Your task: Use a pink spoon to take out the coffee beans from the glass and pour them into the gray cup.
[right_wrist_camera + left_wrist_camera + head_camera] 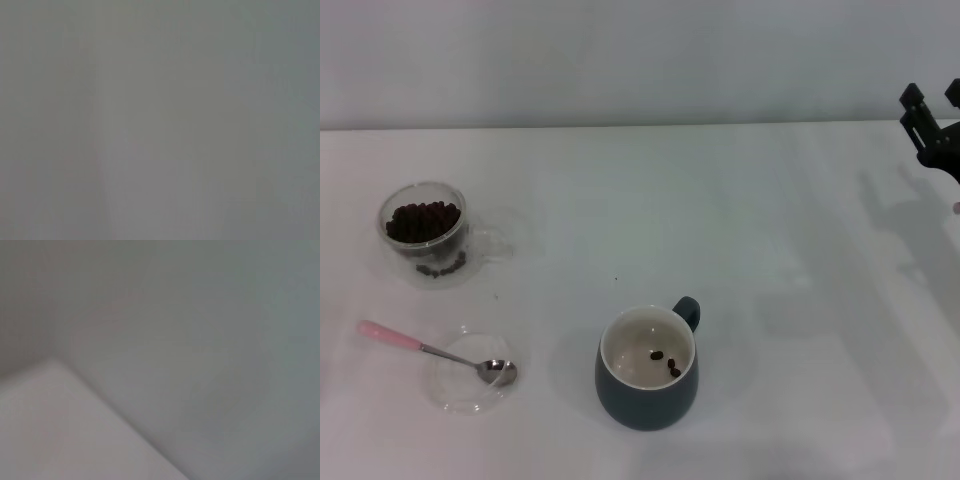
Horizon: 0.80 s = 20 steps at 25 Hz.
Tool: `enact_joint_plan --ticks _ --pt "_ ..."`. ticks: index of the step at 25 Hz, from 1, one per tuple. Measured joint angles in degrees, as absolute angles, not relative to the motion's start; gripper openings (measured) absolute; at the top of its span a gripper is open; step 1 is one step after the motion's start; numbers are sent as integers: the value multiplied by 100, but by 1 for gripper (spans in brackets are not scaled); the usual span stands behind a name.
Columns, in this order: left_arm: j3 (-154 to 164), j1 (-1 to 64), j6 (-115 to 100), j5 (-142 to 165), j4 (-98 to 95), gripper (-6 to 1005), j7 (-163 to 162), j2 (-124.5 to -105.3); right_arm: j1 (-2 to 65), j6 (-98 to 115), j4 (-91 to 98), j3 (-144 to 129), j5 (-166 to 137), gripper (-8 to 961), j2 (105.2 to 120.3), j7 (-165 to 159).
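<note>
The pink spoon (432, 349), a small teaspoon w/ a pale pink handle and a shiny metal neck and bowl, is seen lying on the table's left-front part in the head view. Its long axis is set slanted: the pink handle end is pointed to the left and slightly to the far side, while the metal bowl is pointed to the right and to the near edge. The bowl is rested inside a flat shallow clear glass dish (460, 392), and the handle is stretched out over the dish rim onto the white table (770, 250). No beans can be made out in the spoon bowl.

Behind the spoon, farther from the robot, the glass (425, 233), a small clear double-walled cup w/ a clear side handle turned to the right, is stood upright. It is filled w/ the coffee beans (422, 220), a heap of dark, nearly black oval beans.

To the right of the dish, near the front centre, the gray cup (647, 368), a rounded dark blue-gray ceramic mug w/ cream-white inside, is stood upright, its loop handle turned to the far right. A few beans are seen on its bottom.

The right gripper (932, 128) is held high at the far right edge, well apart from all things; its fingers appear spread and nothing is held. The left gripper is not seen in any view. Only blank grey-white surfaces are shown in both wrist views.
</note>
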<state>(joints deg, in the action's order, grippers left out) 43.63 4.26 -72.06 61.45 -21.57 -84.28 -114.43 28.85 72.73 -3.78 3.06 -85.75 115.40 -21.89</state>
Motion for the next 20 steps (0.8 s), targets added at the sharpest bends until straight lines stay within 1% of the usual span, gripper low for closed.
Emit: enact_joint_plan --ticks 3,6,8,9,13,20 --pt "3953 470 -7174 6135 -2172 881 -7095 -11531 2871 7271 -379 308 -8542 613 11542 -2187" --pt "3451 601 -7163 6010 -2169 880 -5386 -11794 2845 7269 -378 308 -8533 613 11543 -2187" --pt "3192 748 -7157 5909 -2047 880 -4405 -11916 2838 7261 -378 307 -8523 613 11541 -2187" --pt "3112 949 -7160 5811 -1774 880 -3572 -11929 2834 7250 -378 308 -8519 613 11541 -2184" --pt "3068 1320 -7130 5547 -1330 879 -2794 -11897 2795 7172 -379 307 -8516 613 11544 -2162" --pt "3064 1484 -7110 5469 -1368 877 -2706 -11869 2743 7047 -380 307 -8516 613 11548 -2158"
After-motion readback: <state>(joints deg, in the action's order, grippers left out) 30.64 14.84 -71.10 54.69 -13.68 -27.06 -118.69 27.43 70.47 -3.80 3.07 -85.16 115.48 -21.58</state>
